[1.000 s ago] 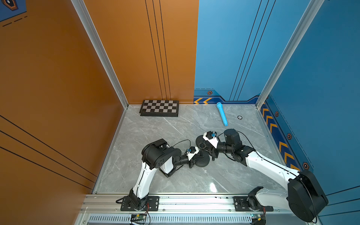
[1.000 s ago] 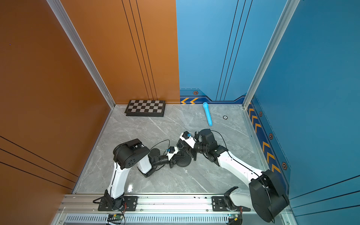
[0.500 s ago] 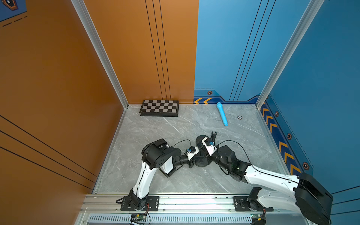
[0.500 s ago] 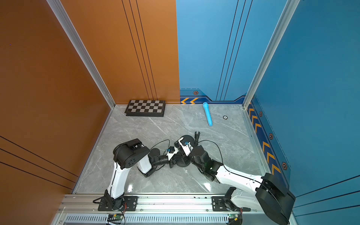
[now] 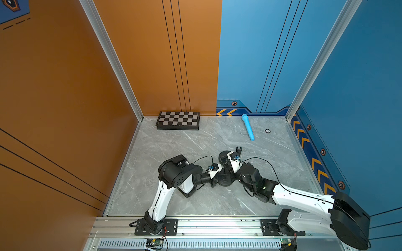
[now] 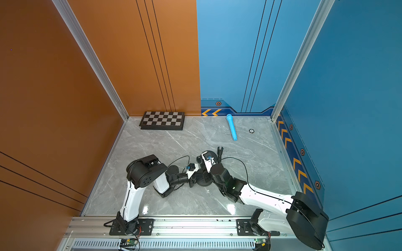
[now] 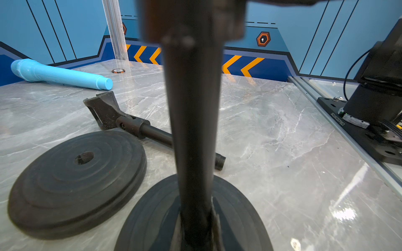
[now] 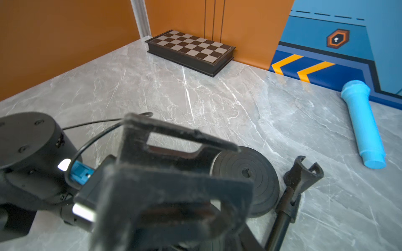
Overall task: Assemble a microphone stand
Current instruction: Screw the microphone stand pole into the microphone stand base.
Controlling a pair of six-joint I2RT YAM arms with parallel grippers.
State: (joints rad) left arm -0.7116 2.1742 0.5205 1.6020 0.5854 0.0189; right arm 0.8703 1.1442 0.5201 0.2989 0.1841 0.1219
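Clamping upright pole [image 7: 193,130] on round base [image 7: 239,217] — L gripper [image 5: 218,177] narrow; R gripper [image 8: 174,171] — can't tell

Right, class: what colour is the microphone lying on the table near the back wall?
The microphone is light blue all over. It shows best in the right wrist view.

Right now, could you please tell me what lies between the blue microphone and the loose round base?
The forked clip of the black rod lies between the microphone and that base, clearest in the left wrist view.
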